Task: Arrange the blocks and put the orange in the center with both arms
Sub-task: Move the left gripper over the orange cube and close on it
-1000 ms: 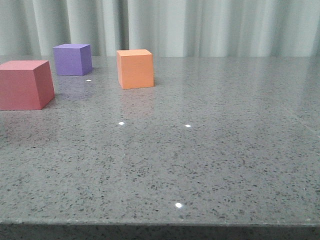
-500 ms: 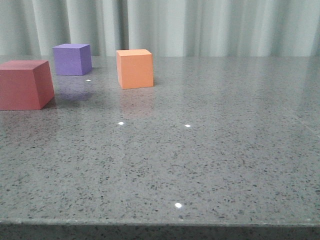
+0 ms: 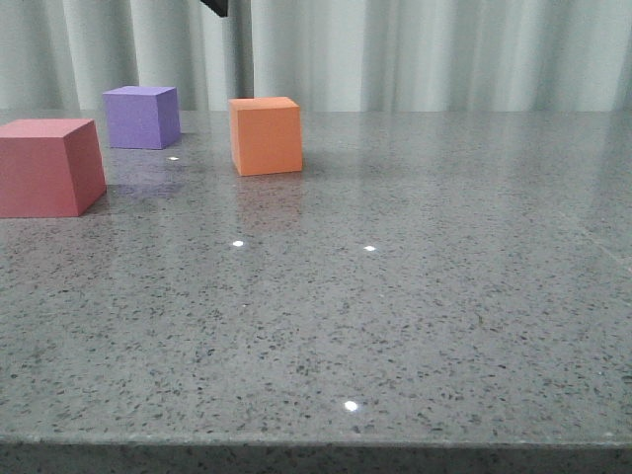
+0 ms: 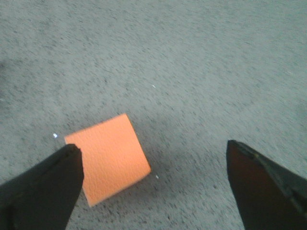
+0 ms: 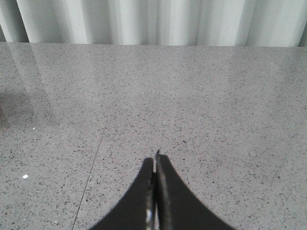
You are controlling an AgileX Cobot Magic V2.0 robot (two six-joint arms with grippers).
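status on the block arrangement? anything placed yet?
Nothing looks placed. The red-pink cube, purple cube and orange cube sit loose on the table's left side, the orange at the right end, not between the others. In hand: the left end effector hangs open above the orange cube, gripping nothing. The right end effector is shut and empty. All moves remain.

- A grey speckled stone-look table [image 3: 415, 296] with a glossy top fills the front view.
- An orange cube [image 3: 266, 135] stands on it toward the far side.
- A purple cube [image 3: 142, 117] sits farther back and to the left.
- A red-pink cube [image 3: 47, 166] rests nearest, at the left edge, apart from the others.
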